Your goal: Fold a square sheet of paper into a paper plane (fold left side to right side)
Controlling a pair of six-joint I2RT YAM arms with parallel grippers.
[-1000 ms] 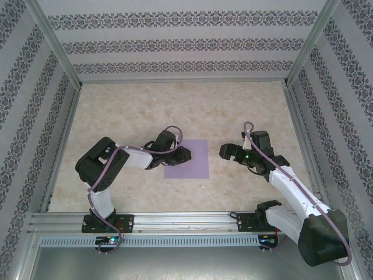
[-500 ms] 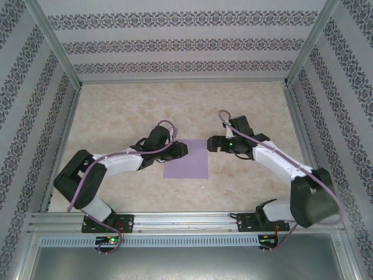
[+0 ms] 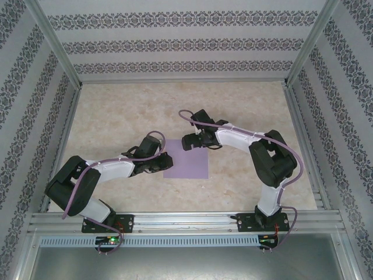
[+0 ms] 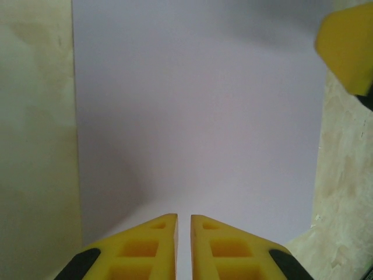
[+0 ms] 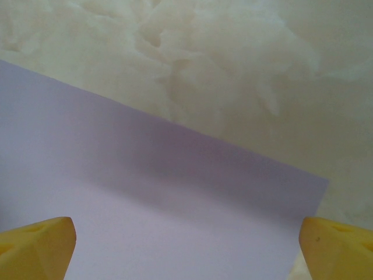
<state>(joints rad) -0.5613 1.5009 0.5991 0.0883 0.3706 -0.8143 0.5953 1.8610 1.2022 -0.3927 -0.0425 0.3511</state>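
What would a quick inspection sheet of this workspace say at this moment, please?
Surface: beige marbled table.
Job's things: square sheet of paper, lavender, lying flat, unfolded.
Clutter: nothing seen.
Grippers: left gripper nearly closed at the sheet's left edge, grip unclear; right gripper wide open over the far edge.
Cables: purple cable looped along each arm.
Surroundings: patterned walls on three sides, aluminium frame at the near edge.

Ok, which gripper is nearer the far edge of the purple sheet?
Right. The right gripper hangs open over the far edge of the purple sheet; the left gripper is at its left edge, about midway along.
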